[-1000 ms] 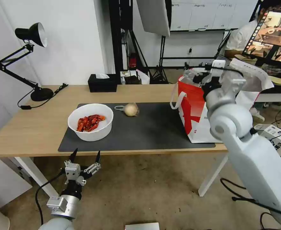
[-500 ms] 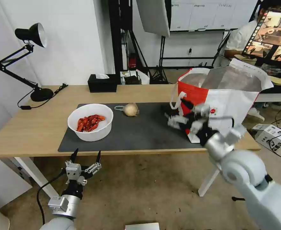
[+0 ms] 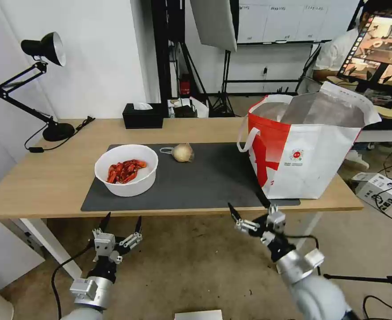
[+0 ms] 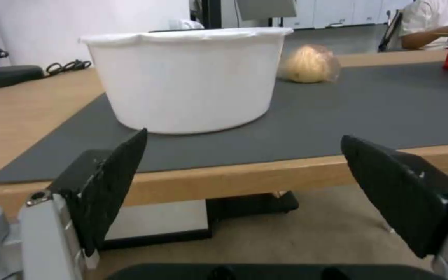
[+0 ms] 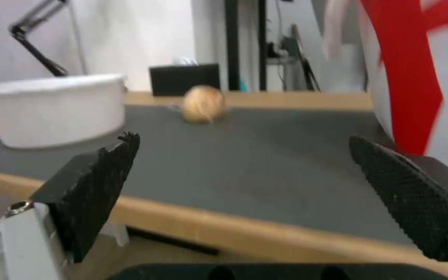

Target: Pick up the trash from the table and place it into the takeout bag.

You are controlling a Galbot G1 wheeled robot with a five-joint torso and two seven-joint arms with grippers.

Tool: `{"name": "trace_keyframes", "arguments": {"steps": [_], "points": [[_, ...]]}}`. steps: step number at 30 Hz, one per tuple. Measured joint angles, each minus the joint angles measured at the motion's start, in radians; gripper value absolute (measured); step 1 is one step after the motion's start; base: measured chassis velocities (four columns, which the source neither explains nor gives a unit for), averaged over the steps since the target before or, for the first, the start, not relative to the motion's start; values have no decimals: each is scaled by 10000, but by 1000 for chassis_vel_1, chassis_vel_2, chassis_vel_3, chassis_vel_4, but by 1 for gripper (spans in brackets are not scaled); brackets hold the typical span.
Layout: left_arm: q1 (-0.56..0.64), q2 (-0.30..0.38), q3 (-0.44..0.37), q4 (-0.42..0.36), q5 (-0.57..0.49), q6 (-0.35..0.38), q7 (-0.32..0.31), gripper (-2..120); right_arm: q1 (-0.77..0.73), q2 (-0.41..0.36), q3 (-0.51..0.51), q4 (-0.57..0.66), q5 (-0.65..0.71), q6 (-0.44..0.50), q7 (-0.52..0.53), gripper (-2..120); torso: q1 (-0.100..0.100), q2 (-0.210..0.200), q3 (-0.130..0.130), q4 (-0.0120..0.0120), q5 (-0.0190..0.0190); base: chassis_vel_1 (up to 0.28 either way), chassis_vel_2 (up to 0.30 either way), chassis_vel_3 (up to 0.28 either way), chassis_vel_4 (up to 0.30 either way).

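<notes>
- Spanning most of the head view, the table (image 3: 49,182) carries a dark mat (image 3: 204,182) with the bowl, ball and bag set on it.
- At the mat's right end stands the takeout bag (image 3: 311,164), upright with its mouth gaping; what lies inside is hidden.
- Left on the mat sits the white bowl (image 3: 127,170) of red crayfish shells, not yet collected.
- Just right of it and slightly farther back lies the wrapped beige ball (image 3: 182,152), likewise waiting.
- So, by my reading, at least two pieces of trash remain to bag.
- Below the near table edge, the right gripper (image 3: 249,212) hangs with fingers spread, empty.
- The left gripper (image 3: 121,220) waits near the bowl's side, fingers apart, holding nothing.
</notes>
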Motion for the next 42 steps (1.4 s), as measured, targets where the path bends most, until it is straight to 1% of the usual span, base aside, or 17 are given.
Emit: {"name": "trace_keyframes", "arguments": {"steps": [5,9,18,34,38,42], "points": [[50,-32,-45,23,-1,-90,35,100,-213,259,-183,-69,-274,37,426,100,0,0,0,0,-1,0,0,0,0],[36,-40,-35,24,-10,-102,39,100,-267,281,-232,-53,-374,17,581,100,0,0,0,1,-1,0,0,0,0],[56,-28,-29,22,-25,-125,43,100,-344,388,-314,-55,-572,-48,670,100,1,-1,1,0,0,0,0,0,0],[113,-20,-44,-45,-28,-145,53,100,-202,342,-534,37,-541,-200,738,100,0,-1,1,0,0,0,0,0,0],[94,-12,-80,-61,-39,-146,53,100,67,251,-750,230,-406,-409,806,100,0,-1,1,0,0,0,0,0,0],[84,12,-105,-73,-51,-224,53,100,896,77,-1149,572,-142,-1015,1052,100,0,-1,1,0,0,0,0,0,0]]}}
